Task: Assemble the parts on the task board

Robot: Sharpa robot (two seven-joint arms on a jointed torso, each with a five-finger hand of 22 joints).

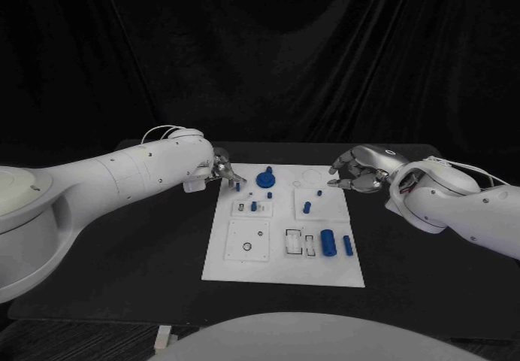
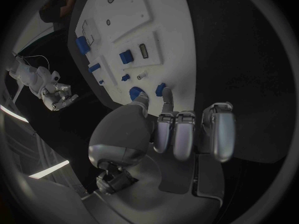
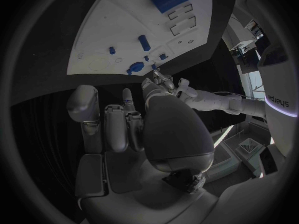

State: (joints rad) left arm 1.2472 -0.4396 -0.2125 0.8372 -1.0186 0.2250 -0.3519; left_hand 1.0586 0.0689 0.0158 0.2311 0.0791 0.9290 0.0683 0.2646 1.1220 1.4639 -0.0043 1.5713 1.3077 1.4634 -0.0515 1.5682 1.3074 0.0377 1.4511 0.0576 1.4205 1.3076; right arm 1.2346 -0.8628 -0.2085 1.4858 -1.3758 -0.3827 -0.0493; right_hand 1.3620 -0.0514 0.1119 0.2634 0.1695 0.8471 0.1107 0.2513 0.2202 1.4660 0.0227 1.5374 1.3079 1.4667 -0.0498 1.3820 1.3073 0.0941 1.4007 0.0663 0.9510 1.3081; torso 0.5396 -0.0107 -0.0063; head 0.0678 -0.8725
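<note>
We see the left hand [image 1: 221, 171] at the far left corner of the task board [image 1: 284, 274], pinching a small blue part [image 2: 161, 89] there. The right hand [image 1: 361, 170] hovers off the far right corner, fingers curled around nothing. Other blue parts [image 1: 328, 243] lie on the board.

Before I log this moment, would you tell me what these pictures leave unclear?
- Head view: whether the left robot hand holds a part; the arm covers its fingers.
- Left wrist view: fingertips meet a small blue part on the task board; gripped or merely touched, unclear.
- Head view: the right robot hand hovers curled; its palm is hidden.
- The board's small sockets are too small to read.
</note>
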